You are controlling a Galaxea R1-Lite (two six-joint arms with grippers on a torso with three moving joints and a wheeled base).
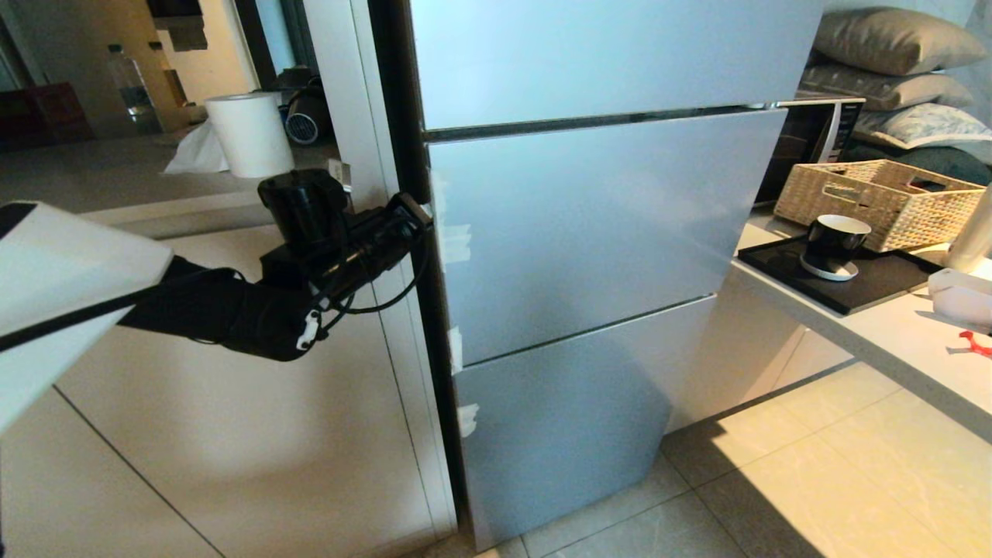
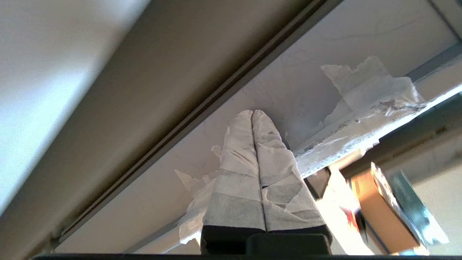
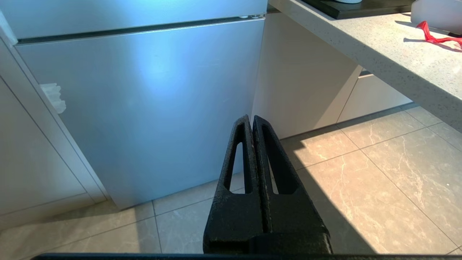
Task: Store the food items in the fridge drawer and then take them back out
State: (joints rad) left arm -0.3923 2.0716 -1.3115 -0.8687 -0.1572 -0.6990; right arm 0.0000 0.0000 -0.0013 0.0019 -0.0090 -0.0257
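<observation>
kitchen, fridge (image 1: 589, 232) doors all shut. left gripper (image 1: 415, 213) closed, empty, at middle door's (image 1: 597, 225) left edge; wedge fingertips (image 2: 252, 119) into seam, lever outward. right gripper (image 3: 252, 124) closed, parked low near fridge.

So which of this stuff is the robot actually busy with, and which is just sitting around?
For the job:
- fridge door panels, all closed
- left gripper, at the middle panel's edge
- right gripper, parked low

Just lying about:
- wicker basket
- cup on black tray
- paper roll
- pillows
</observation>
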